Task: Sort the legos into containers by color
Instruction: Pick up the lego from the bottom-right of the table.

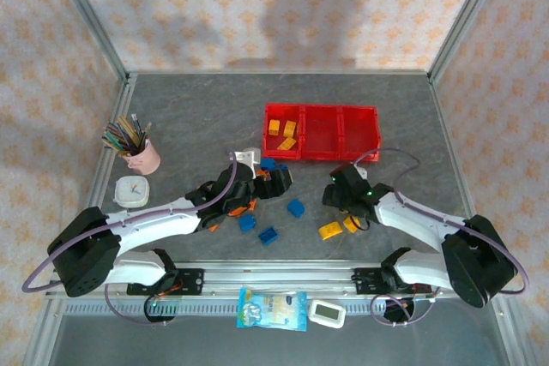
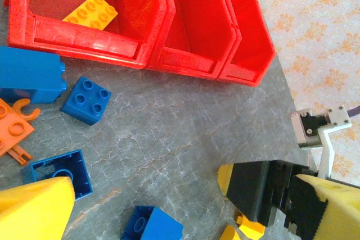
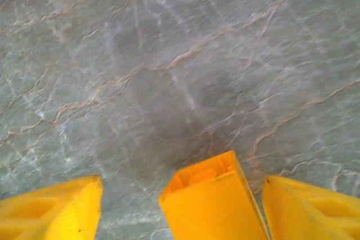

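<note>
1. The right jaws stood spread. The right fingers [image 3: 50, 209] sat at 7 and 5 o'clock of the right wrist view, and a yellow brick [image 3: 211, 203] stood between them at 6 o'clock. A gap showed on each side of it, narrower toward 5 o'clock, so it was not pinched.
2. The left jaws were spread wide, the left fingers [image 2: 34, 209] at 7 and 5 o'clock of the left wrist view, with grey bench [image 2: 169, 133] between them.
3. Near them lay a blue brick [image 2: 153, 226] at 6 o'clock, a hollow-side-up blue brick [image 2: 59, 172] just beside the 7 o'clock finger, a four-stud blue brick [image 2: 86, 99] at 9 o'clock, and an orange piece [image 2: 14, 130] at the 9 o'clock edge.
4. The red bins [image 2: 191, 63] ran in a joined row at 12 o'clock, and the end bin toward 11 o'clock held yellow bricks [image 2: 93, 12].
5. From above, the bins lay at 12 o'clock of the loose bricks. A pink cup [image 1: 144, 160] of pencils stood at the bench's 9 o'clock with a white round object [image 1: 131, 190] just beside it. A packet [image 1: 272, 309] and a white device [image 1: 327, 313] lay at 6 o'clock.
</note>
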Tool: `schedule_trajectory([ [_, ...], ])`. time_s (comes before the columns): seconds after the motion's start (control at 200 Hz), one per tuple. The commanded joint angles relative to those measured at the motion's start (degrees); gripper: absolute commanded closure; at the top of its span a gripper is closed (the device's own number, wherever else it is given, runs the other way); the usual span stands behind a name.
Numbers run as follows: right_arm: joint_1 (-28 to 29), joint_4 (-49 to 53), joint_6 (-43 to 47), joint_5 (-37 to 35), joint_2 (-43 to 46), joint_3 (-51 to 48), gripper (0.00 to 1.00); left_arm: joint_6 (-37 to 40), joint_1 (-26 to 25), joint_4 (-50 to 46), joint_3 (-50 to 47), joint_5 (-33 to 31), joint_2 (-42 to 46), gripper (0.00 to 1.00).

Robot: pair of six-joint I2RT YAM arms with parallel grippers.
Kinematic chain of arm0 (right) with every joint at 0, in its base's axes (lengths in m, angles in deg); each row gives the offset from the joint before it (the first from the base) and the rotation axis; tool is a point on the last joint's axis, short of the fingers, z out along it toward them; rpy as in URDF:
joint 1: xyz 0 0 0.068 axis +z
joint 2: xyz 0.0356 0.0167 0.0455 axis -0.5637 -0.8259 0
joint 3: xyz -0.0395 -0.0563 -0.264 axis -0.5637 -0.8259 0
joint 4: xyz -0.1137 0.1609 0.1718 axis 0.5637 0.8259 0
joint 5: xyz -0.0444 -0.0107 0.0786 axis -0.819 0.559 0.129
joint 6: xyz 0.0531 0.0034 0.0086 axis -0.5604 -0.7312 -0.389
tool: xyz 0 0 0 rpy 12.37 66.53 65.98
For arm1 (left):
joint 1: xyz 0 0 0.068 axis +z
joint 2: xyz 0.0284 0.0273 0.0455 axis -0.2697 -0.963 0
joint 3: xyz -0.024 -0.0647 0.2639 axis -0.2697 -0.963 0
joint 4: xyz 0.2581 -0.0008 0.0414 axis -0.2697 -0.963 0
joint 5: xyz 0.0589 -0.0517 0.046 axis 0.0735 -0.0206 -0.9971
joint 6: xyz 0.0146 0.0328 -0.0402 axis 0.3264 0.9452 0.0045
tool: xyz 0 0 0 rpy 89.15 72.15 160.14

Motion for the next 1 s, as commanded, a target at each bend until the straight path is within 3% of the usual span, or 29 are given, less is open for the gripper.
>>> schedule_trajectory([
  [0.0,1.5,1.2,-0.9,-2.1,-1.5,1.6,0.31,-0.7,-0.5,1.3,1.2,-1.6,-0.5,0.01],
  [0.36,1.7,1.4,0.6,-5.8,-6.6,3.8,0.54,-0.3,-0.5,0.7,1.1,-2.0,0.2,0.01],
  [0.586,1.9,1.7,2.2,-6.3,-5.4,5.2,0.73,0.1,-0.5,0.5,1.4,-2.1,0.1,0.01],
  [0.996,4.8,4.1,6.9,-6.3,-7.3,18.4,0.77,1.9,-0.3,-2.3,1.9,-4.8,3.8,0.01],
])
